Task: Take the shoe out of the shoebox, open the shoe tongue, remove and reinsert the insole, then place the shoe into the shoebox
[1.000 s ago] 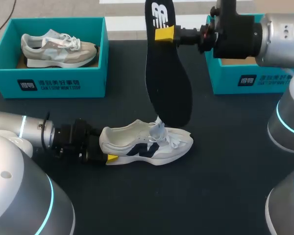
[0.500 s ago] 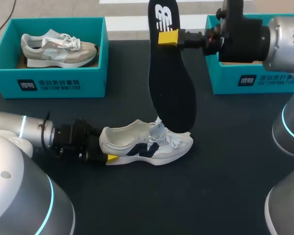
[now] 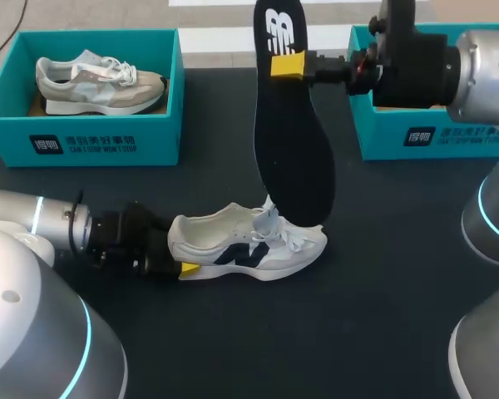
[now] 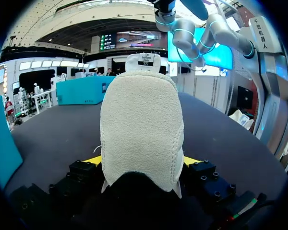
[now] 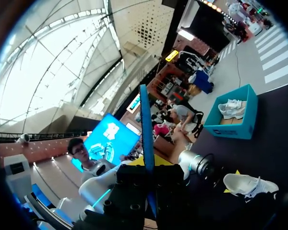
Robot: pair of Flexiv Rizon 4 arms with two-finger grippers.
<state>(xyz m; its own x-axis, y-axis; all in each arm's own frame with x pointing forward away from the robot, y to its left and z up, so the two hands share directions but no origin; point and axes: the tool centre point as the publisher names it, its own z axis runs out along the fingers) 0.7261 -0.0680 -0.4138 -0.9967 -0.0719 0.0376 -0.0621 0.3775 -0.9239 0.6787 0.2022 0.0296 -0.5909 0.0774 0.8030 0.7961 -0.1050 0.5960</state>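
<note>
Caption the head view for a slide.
Right gripper holds the black insole over the white shoe, whose heel the left gripper clamps.

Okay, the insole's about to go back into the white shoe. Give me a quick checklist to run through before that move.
1. Right gripper shut on the black foam insole near its heel end: ok.
2. Left gripper shut on the heel of the white sneaker, one yellow tip on each side: ok.
3. Sneaker standing on its sole on the dark table: ok.
4. Sneaker opening with nothing in it: ok.
5. Insole's toe end lined up with the opening: cannot tell; the head view shows it in front of the laces, and its height is unclear.
</note>
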